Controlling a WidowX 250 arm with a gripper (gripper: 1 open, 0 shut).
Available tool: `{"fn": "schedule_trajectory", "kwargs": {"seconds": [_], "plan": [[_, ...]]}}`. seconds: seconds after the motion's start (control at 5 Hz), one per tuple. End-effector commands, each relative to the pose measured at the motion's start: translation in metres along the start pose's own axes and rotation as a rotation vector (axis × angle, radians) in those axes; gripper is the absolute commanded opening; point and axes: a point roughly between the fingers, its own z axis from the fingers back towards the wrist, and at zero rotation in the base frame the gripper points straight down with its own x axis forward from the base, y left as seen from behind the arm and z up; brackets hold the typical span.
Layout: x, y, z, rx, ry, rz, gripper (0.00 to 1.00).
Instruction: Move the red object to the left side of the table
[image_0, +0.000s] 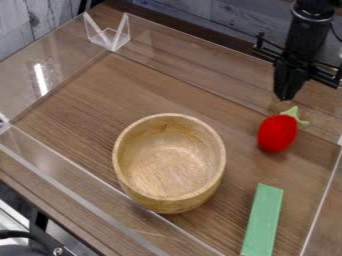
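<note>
The red object (277, 133) is a small strawberry toy lying on the dark wood table (147, 90) near its right edge, its pale green leafy top pointing up-right. My gripper (287, 92) hangs above and slightly behind it, apart from it. The black fingers (289, 78) are pressed together with nothing between them. The strawberry is not held.
A round wooden bowl (170, 161) stands in the middle front of the table. A flat green strip (265, 221) lies at the front right. Low clear acrylic walls (54, 70) border the tabletop, with a clear bracket (107, 32) at the back left.
</note>
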Motion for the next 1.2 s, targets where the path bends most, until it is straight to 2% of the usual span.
{"fn": "schedule_trajectory", "kwargs": {"seconds": [0.0, 0.2, 0.4, 0.6, 1.0], "plan": [[0.004, 0.001, 0.014, -0.023, -0.065, -0.007, 1.00], [0.001, -0.002, 0.000, -0.029, -0.044, -0.020, 1.00], [0.000, -0.001, -0.005, -0.028, -0.035, -0.018, 0.00], [0.000, -0.001, -0.010, -0.027, -0.025, -0.016, 0.00], [0.000, 0.014, 0.023, -0.030, -0.082, 0.039, 0.00]]}}
